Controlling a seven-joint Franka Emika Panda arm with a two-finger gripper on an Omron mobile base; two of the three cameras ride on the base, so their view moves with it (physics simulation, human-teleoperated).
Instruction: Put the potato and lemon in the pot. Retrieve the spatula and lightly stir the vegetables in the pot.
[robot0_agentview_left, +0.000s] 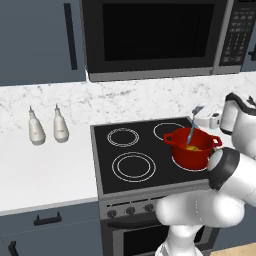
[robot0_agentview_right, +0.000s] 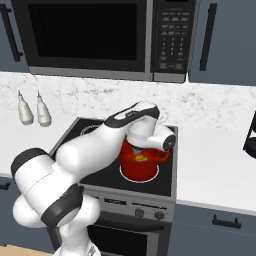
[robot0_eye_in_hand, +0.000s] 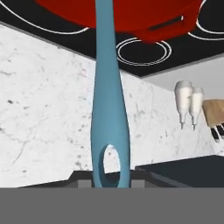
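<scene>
Gripper hanging over the front right of the stove, jaws closed on the top end of the spatula; in the hand view the blue handle with its hanging hole is running straight away from the fingers down into the pot. Fingertips are visible on either side of the handle, so the hold is my reading from them and from how the handle is standing.

Spatula is leaning slightly, its lower end dipping inside the pot, which is sitting on the front right burner. Lemon is lying in the pot bottom, showing as a yellow patch from the right side too. Potato I can't pick out; probably hidden by the pot wall or the arm.

Looks like the stirring step is underway, items likely already in.

Risks: the grip being at the far end of a long thin handle, the spatula could be pivoting or slipping if the blade catches on the lemon or the wall. Sweeping too wide could be shoving the pot off its burner ring or flicking the lemon over the rim. Two white bottles are standing well away from the pot on the counter, no danger there.
</scene>
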